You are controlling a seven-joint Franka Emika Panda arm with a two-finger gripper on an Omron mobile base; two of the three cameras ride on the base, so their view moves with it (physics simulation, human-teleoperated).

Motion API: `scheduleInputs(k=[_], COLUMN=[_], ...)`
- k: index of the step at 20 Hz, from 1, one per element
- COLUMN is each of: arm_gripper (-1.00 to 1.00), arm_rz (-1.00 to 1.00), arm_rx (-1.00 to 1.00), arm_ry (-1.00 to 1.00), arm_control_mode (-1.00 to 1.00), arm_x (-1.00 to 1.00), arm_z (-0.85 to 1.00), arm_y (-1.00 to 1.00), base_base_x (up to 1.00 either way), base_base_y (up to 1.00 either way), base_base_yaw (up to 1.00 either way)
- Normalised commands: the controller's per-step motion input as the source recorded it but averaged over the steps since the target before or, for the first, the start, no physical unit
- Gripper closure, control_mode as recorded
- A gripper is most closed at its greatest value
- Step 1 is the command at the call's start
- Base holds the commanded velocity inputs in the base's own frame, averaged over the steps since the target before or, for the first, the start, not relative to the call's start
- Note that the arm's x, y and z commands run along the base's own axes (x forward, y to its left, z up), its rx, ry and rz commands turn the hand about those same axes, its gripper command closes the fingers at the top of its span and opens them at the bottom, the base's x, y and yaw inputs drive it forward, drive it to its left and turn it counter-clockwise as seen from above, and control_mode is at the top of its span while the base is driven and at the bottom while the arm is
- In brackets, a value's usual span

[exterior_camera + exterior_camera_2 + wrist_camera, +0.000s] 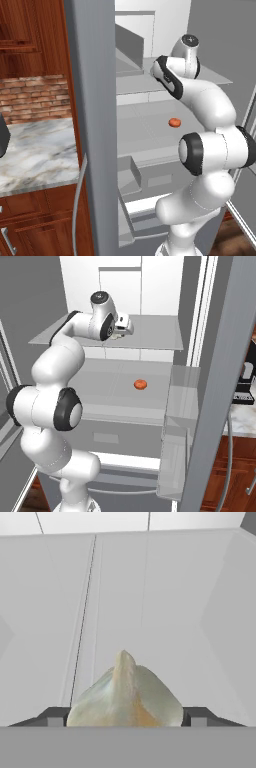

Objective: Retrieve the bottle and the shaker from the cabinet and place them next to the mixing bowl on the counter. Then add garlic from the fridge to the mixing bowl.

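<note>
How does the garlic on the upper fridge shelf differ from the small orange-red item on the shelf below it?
The garlic is pale cream and pointed; the orange-red item is round. The garlic sits between the end effector fingertips, while the orange-red item lies alone. Both rest on grey fridge shelves.

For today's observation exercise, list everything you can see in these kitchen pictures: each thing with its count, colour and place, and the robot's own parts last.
garlic: one, pale cream bulb, between the two finger tips in the hand view, on the upper fridge shelf.
tomato: one, orange-red, alone on the middle fridge shelf.
fridge shelves: grey, stacked inside the open fridge.
fridge doors: two, grey, open, with curved handles, one on each side of the arm.
counters: two, marbled grey-white, one on each side of the fridge.
brick wall: red-brown, behind the left counter.
cabinets: reddish wood, below the counters and above the left one.
arm: one, white with dark joints, reaching into the fridge.
gripper: one, dark tips either side of the garlic; whether it grips is unclear.
</note>
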Motion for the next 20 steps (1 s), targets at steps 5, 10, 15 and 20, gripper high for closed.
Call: scheduleInputs(k=[5,10,15,20], arm_gripper=[1.00,1.00,1.00,1.00], arm_rz=[0.00,0.00,0.00,0.00], arm_rx=[0.00,0.00,0.00,0.00], arm_ry=[0.00,-0.03,-0.01,0.00], arm_control_mode=[-1.00,-1.00,-1.00,-1.00], arm_x=[0.02,-0.31,-0.80,-0.87], arm_z=[-0.10,0.03,0.26,0.46], arm_y=[0.00,0.00,0.04,0.08], base_base_x=[0.00,0.00,0.00,0.00], base_base_y=[0.00,0.00,0.00,0.00], base_base_yaw=[0.00,0.00,0.00,0.00])
